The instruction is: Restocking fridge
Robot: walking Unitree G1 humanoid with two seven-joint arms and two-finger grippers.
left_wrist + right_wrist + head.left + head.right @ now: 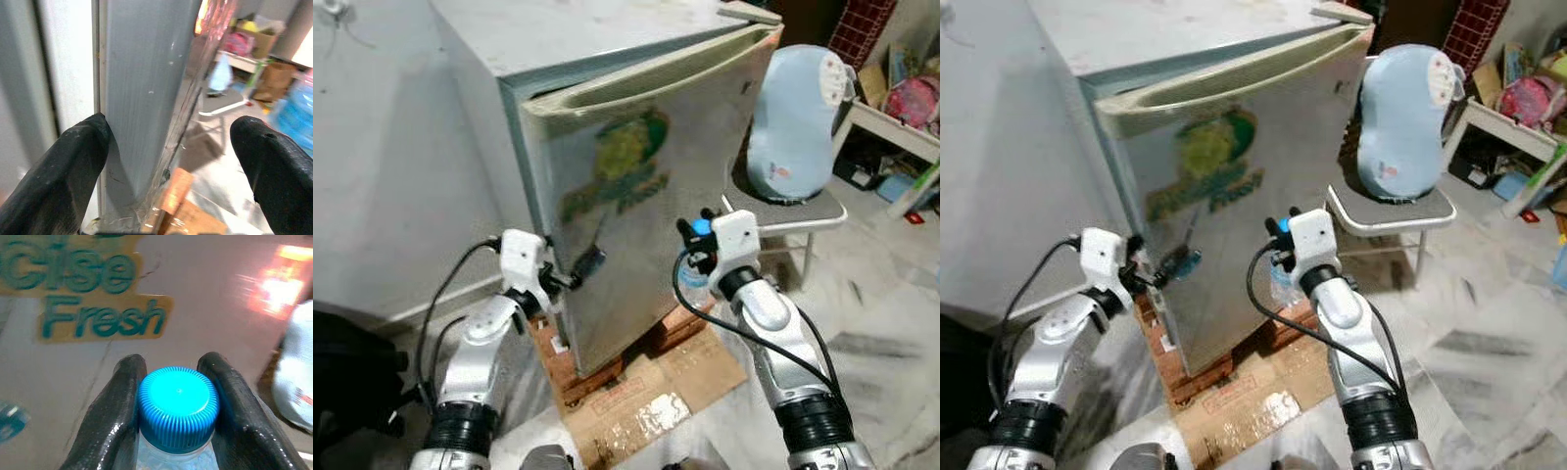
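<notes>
Spread wide, the left gripper [166, 161] straddled the free edge of the fridge door [646, 196], one finger [63, 166] in the seam against the cabinet and the other out in front, nothing yet clamped. Closed tight, the right gripper [178, 406] pinched a water bottle [177, 407] by its blue cap, held upright just before the door's "Fresh" sticker [100, 318]. The small fridge [1136, 49] stood on bricks over cardboard [636, 401], its door seemingly a crack ajar. Opening looked like the step in hand; next the left arm would need to pull that edge outward, making room for the bottle.
</notes>
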